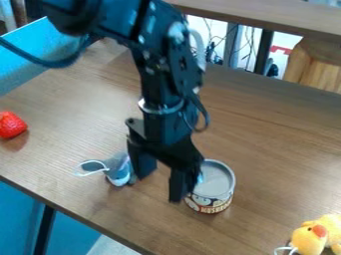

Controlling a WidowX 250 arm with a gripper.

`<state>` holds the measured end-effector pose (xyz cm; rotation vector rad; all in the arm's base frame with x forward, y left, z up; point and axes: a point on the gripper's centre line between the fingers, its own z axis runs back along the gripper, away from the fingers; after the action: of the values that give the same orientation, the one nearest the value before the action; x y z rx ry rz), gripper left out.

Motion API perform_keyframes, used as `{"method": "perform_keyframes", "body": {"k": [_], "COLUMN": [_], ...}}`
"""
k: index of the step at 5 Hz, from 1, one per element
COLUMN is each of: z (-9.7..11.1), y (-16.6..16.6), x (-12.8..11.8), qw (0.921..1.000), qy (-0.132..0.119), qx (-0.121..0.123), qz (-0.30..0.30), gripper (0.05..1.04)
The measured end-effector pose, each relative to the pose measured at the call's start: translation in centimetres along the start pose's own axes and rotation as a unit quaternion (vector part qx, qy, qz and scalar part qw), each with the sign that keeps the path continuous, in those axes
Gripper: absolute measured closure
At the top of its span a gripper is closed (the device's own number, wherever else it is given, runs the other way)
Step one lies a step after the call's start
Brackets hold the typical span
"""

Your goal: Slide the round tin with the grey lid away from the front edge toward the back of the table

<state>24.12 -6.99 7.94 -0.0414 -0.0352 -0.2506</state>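
my gripper (160, 187) hangs over the table (273, 144), its fingers spread wide. the can (216, 180) stands upright close by one finger, the grey toy (118, 170) close by the other. a strawberry (11, 124) sits left, a duck (313, 236) lower right.

So the table (266, 114) looks like wood with visible grain and a low, satiny sheen. The can (216, 178) has a smooth grey metal lid and a printed paper-looking label. The strawberry (11, 125) at far left looks like glossy plastic, and the yellow toy (309, 241) at near right is fuzzy plush cloth.
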Motion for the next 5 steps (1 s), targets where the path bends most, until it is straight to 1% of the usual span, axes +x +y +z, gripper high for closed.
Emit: {"method": "perform_keyframes", "body": {"k": [1,2,3,4,5], "z": [-4.7,-6.2,-6.2,-5.9,-5.5], "y": [-0.8,-1.5,-1.8,-1.8,-0.9], "x": [-0.5,0.9,2.2,4.1,6.7], "qw": [0.9963,0.9958,0.9971,0.9984,0.9991], "qy": [0.084,0.087,0.07,0.049,0.029], "qx": [0.017,0.025,0.027,0.03,0.027], "qz": [-0.001,-0.011,-0.008,0.004,0.017], "gripper": [0.079,0.079,0.079,0.079,0.079]}}
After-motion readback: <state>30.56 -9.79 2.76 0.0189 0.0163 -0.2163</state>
